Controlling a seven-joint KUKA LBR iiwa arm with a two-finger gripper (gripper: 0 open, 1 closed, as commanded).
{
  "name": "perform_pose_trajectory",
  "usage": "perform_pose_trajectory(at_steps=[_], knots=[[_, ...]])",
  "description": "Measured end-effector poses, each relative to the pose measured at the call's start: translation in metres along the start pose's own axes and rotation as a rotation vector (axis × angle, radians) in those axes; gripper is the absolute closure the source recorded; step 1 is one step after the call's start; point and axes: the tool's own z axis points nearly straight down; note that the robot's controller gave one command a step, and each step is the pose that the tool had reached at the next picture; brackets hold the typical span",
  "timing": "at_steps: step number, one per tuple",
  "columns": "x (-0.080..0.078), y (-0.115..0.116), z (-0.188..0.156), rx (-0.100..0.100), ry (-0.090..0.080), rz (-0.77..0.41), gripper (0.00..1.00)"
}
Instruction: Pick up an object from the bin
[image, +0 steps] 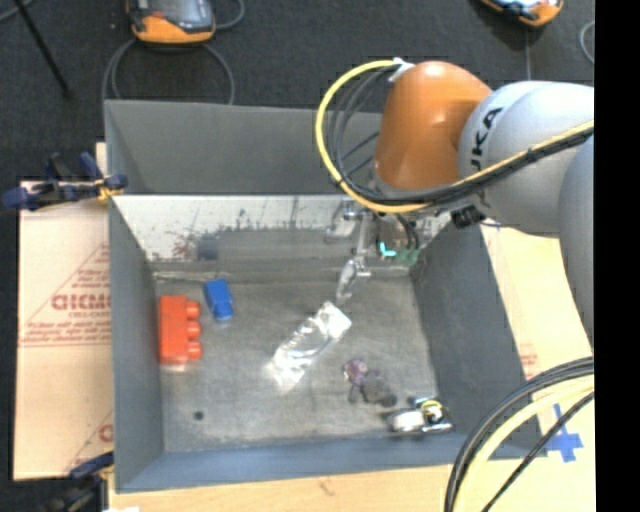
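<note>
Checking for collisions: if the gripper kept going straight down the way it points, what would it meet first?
Likely the bare bin floor near the back wall. The gripper hangs just past the upper end of the crumpled clear plastic packet, so it might clip that instead; depth is unclear.

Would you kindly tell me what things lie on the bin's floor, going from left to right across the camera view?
orange block → small blue piece → crumpled clear plastic wrapper → small dark purple-grey piece → small white and yellow thing
</note>
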Motion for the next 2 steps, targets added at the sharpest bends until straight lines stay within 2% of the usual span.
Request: perform_pose_trajectory(at_steps=[1,2], knots=[[0.0149,0.0125,0.0447,0.000,-0.015,-0.283,0.00],[0.0166,0.0141,0.0478,0.002,-0.018,-0.478,0.00]])
